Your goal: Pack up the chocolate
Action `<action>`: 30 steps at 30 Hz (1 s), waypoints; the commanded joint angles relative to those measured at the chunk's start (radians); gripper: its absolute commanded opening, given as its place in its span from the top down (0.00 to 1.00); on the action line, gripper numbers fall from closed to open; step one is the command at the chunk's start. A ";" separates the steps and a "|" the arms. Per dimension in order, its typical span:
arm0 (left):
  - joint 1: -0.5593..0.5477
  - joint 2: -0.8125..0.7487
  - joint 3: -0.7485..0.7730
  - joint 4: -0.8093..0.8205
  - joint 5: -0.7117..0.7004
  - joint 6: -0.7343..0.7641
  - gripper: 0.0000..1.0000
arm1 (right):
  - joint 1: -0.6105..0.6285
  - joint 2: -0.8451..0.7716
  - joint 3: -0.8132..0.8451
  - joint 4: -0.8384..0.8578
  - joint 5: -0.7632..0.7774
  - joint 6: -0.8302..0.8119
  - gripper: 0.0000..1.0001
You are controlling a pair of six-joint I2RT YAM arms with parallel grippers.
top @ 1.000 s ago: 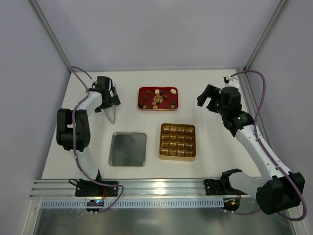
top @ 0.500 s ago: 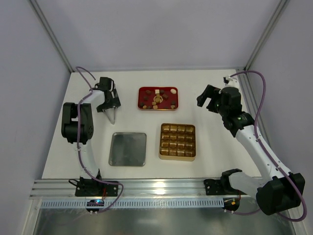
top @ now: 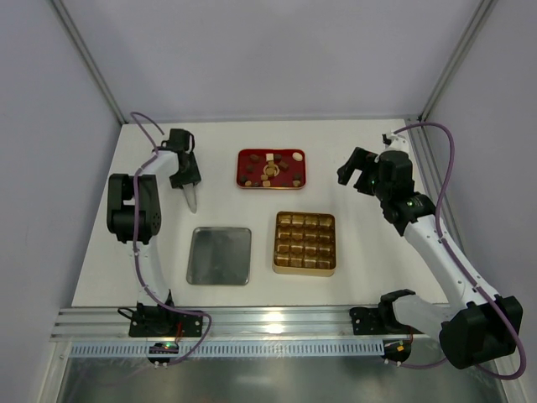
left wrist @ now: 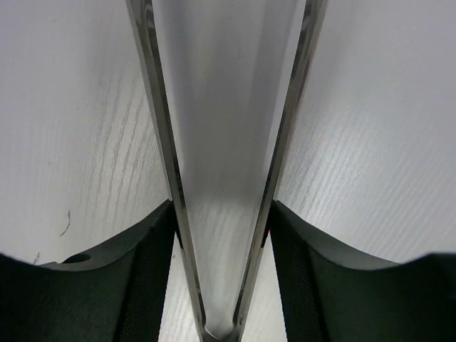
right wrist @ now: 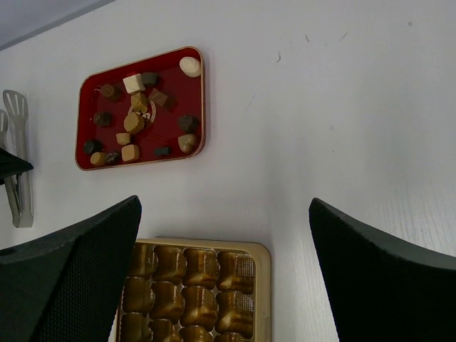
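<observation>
- The chocolate (top: pixel 270 169) lies loose in the red tray (top: pixel 239 170) at the far middle of the table: dark, light brown and a few white pieces, none of them lifted.
- The gold compartment tray (top: pixel 276 243), just in front of the red one, shows no chocolate in the cells that can be seen. Packing has therefore not begun.
- A flat silver tray (top: pixel 219 255) sits to the left of the gold one.
- The metal tongs (top: pixel 191 195) lie to the left of the red tray. A second ago their arms splayed in a wide V; now they are pinched narrow.
- The left gripper (top: pixel 186 172) has done that. Its jaws have come in from fully spread, and in the wrist view both fingers (left wrist: pixel 142 271) press on the outside of the tongs' arms, so it grips the tongs.
- My reading is that the tool is now in hand, so the next move is to carry it over to the red tray.
- The right gripper (right wrist: pixel 224 206) hangs over the right side of the table with its jaws spread wide and nothing between them, unchanged.
</observation>
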State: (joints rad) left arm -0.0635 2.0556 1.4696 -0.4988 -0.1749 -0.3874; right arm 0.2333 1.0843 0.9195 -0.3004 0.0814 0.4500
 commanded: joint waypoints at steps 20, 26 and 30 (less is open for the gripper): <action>-0.096 -0.336 0.192 -0.374 -0.048 -0.030 0.55 | 0.000 0.031 0.038 0.020 -0.028 -0.002 0.00; -0.206 -0.388 0.248 -0.457 -0.038 -0.013 0.59 | 0.000 0.020 0.028 0.014 -0.032 -0.005 0.00; -0.301 -0.387 0.291 -0.483 -0.008 -0.021 0.62 | -0.002 0.019 0.027 0.012 -0.028 -0.007 0.00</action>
State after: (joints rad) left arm -0.3107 1.7145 1.6978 -0.9413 -0.2066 -0.4110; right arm 0.2333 1.1172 0.9199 -0.3019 0.0559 0.4503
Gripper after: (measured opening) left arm 0.387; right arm 0.996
